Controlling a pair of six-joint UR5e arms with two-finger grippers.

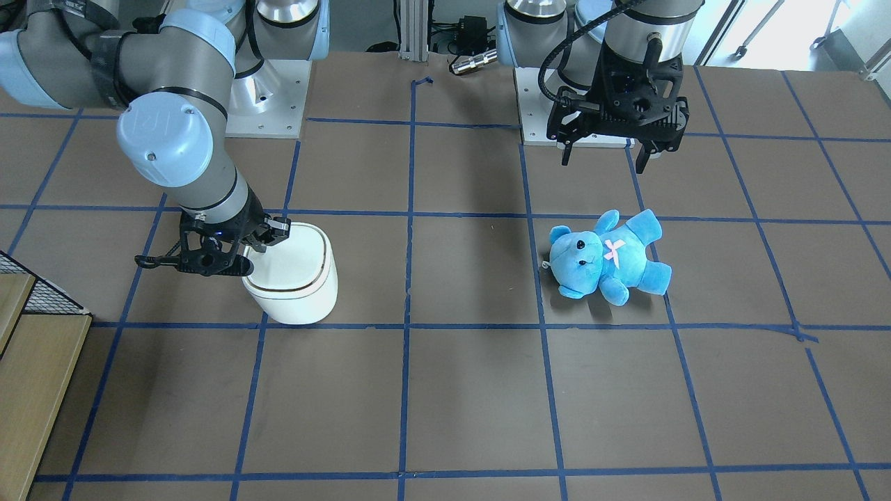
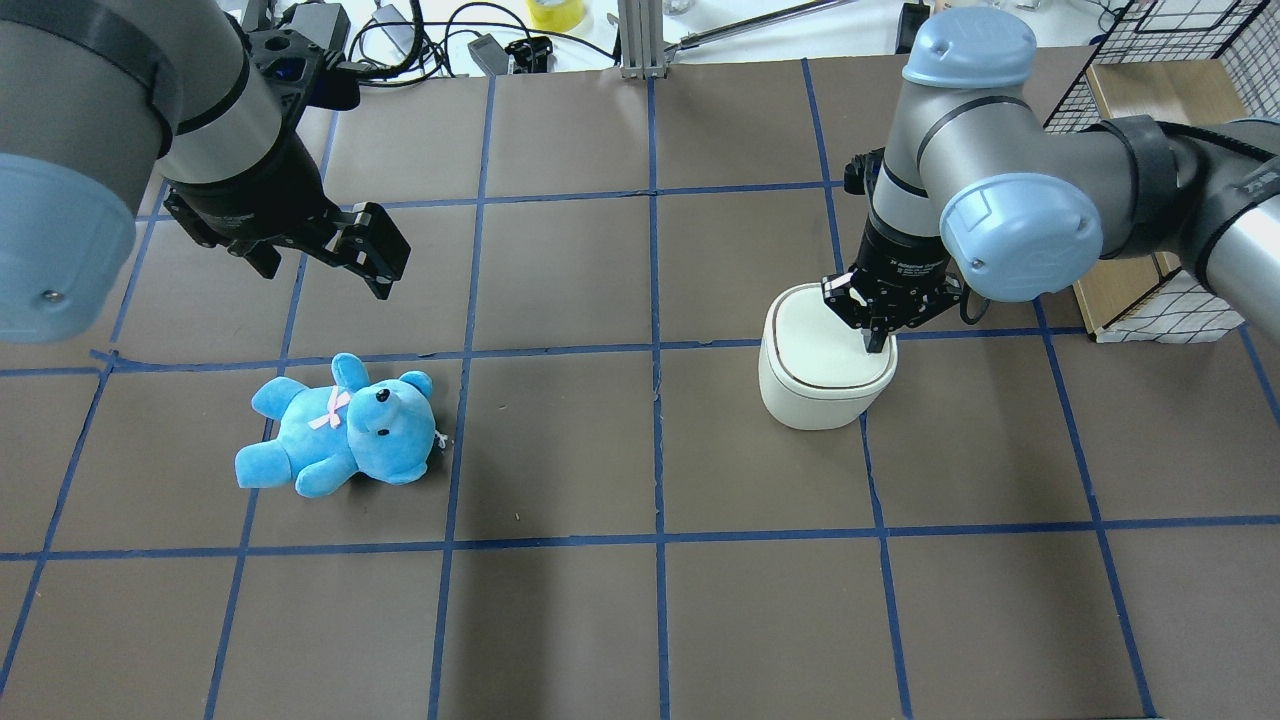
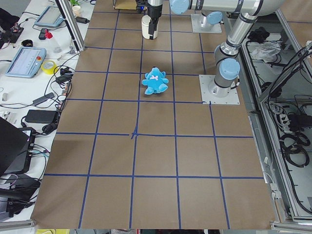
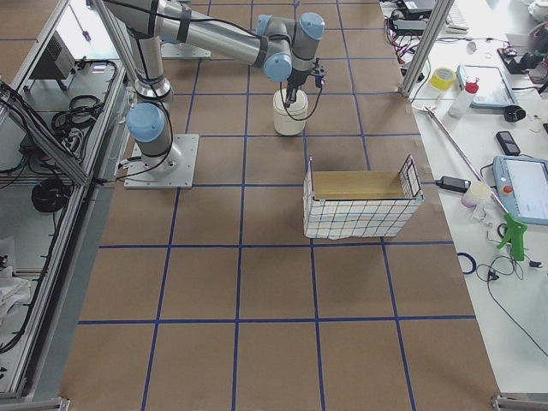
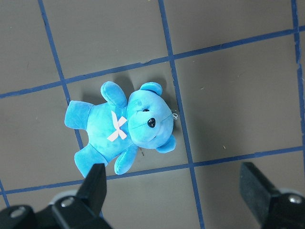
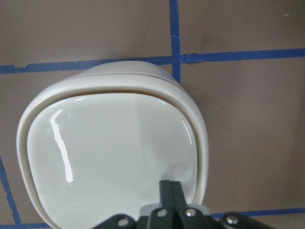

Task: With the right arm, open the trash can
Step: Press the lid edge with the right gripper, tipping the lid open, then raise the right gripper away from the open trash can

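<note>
The white trash can (image 2: pixel 815 375) stands on the brown table, its flat lid (image 6: pixel 109 157) down and level. It also shows in the front-facing view (image 1: pixel 296 275) and the right-side view (image 4: pixel 288 113). My right gripper (image 2: pixel 876 345) is shut, fingers together, with its tips on the lid's corner near the rim (image 6: pixel 170 187). In the front-facing view the right gripper (image 1: pixel 243 261) sits at the can's edge. My left gripper (image 2: pixel 380 255) hangs open and empty above the table, over the blue teddy bear (image 5: pixel 124 126).
The blue teddy bear (image 2: pixel 340 425) lies on its back on the robot's left half of the table. A wire basket with a wooden box (image 4: pixel 360 205) stands beyond the can on the right side. Blue tape lines grid the table.
</note>
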